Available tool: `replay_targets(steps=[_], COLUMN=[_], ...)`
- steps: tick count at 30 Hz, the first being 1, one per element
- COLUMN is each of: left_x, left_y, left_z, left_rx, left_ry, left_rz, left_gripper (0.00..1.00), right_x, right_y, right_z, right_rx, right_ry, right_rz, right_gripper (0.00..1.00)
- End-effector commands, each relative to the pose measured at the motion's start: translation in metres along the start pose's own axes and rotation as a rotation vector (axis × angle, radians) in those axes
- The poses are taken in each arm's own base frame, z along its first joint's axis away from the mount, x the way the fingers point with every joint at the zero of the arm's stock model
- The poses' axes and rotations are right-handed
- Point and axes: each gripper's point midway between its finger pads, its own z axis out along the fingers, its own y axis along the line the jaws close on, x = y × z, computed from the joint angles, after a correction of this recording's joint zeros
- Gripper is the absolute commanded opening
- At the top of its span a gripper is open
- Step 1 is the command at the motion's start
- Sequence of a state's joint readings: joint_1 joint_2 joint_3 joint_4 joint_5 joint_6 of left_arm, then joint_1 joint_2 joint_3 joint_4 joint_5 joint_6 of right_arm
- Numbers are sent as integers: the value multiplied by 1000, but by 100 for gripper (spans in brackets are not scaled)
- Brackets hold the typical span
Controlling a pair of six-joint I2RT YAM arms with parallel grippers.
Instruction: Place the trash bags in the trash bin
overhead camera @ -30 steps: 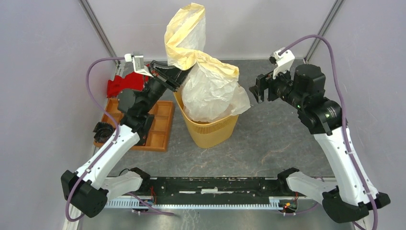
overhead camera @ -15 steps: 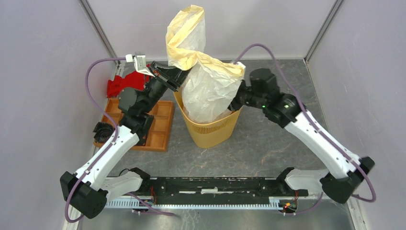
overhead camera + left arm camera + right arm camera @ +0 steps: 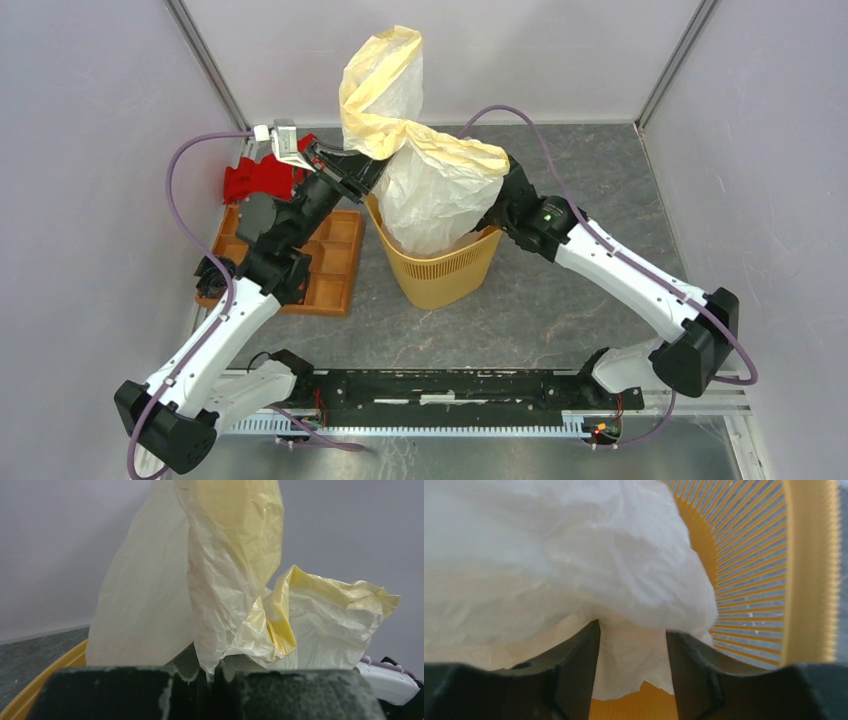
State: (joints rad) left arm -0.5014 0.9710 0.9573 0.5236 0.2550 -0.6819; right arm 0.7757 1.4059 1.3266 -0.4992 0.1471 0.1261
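Half inside the trash bin (image 3: 440, 275) sits the bag (image 3: 435, 195), left fingers (image 3: 125, 695) pinching, right fingers (image 3: 574, 675) parted astride.

**Left arm** (image 3: 235, 310): it is leaning forward and inward from its base at the near left, elbow raised, wrist angling toward the centre.

**Left gripper** (image 3: 362, 170): it is sitting high, jaws pressed together and pinching a fold of the trash bag (image 3: 225, 580). No gap is showing between them in the wrist view.

**Right arm** (image 3: 640, 285): it is lying low, stretching from its base at the near right toward the centre.

**Right gripper** (image 3: 633, 665): it is pointing inward, largely hidden in the top view. Its fingers (image 3: 579, 665) are standing apart and not clamping, and bag film is hanging loosely between them.
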Motion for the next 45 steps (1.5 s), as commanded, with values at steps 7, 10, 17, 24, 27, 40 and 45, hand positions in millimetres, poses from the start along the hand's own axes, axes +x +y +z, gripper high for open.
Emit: replay_targets(steps=[7, 10, 17, 24, 27, 40, 45], left_x=[44, 56, 59, 55, 57, 39, 41], left_y=[39, 48, 55, 36, 21, 19, 12], left_z=[-16, -9, 33, 40, 28, -19, -40], left_rx=[-196, -196, -148, -50, 24, -203, -258], left_ry=[139, 155, 146, 189, 212, 313, 346], left_rz=[-123, -158, -199, -150, -120, -85, -169], left_gripper=[12, 12, 18, 31, 59, 100, 100], right_x=[-5, -7, -40, -47, -47, -67, -106], right_y=[-41, -73, -119, -84, -83, -88, -36], right_z=[11, 4, -10, -34, -70, -166, -205], right_rx=[238, 429, 541, 291, 276, 269, -36], right_ry=[6, 9, -70, -97, -145, -318, -539], right_rz=[58, 35, 19, 7, 8, -24, -10], right_gripper=[79, 81, 89, 91, 98, 98, 98])
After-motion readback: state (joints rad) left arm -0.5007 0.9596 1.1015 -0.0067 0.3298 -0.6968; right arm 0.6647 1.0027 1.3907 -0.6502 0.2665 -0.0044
